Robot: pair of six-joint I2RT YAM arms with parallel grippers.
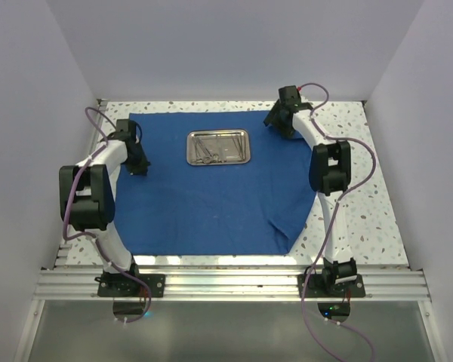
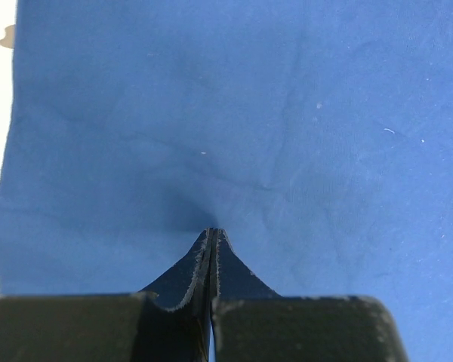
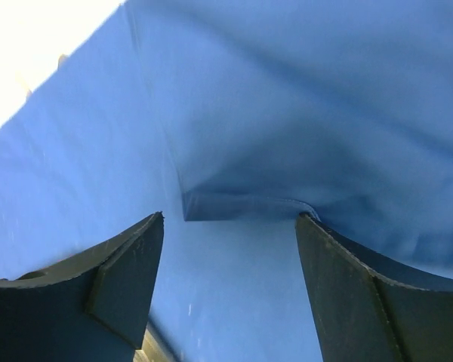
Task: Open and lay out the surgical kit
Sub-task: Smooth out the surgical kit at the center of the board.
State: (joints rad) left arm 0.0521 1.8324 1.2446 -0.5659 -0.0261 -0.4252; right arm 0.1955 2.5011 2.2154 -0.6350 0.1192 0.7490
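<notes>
The royal-blue cloth wrap [image 1: 204, 204] lies spread over the table. The steel tray [image 1: 219, 147] stands on its far middle, with thin silver instruments [image 1: 208, 152] inside it. My left gripper [image 1: 141, 167] is down on the cloth near its left edge. In the left wrist view its jaws [image 2: 213, 232] are shut, and creases in the cloth [image 2: 302, 136] run into the tips. My right gripper [image 1: 275, 121] is at the cloth's far right corner. It is open [image 3: 230, 219], with a folded hem of the cloth [image 3: 241, 205] lying between its fingertips.
Speckled white tabletop [image 1: 362, 204] shows to the right of the cloth and along the far edge. The cloth's near right corner [image 1: 291, 234] is tucked inward. Pale walls close in on three sides. An aluminium rail [image 1: 226, 283] runs along the near edge.
</notes>
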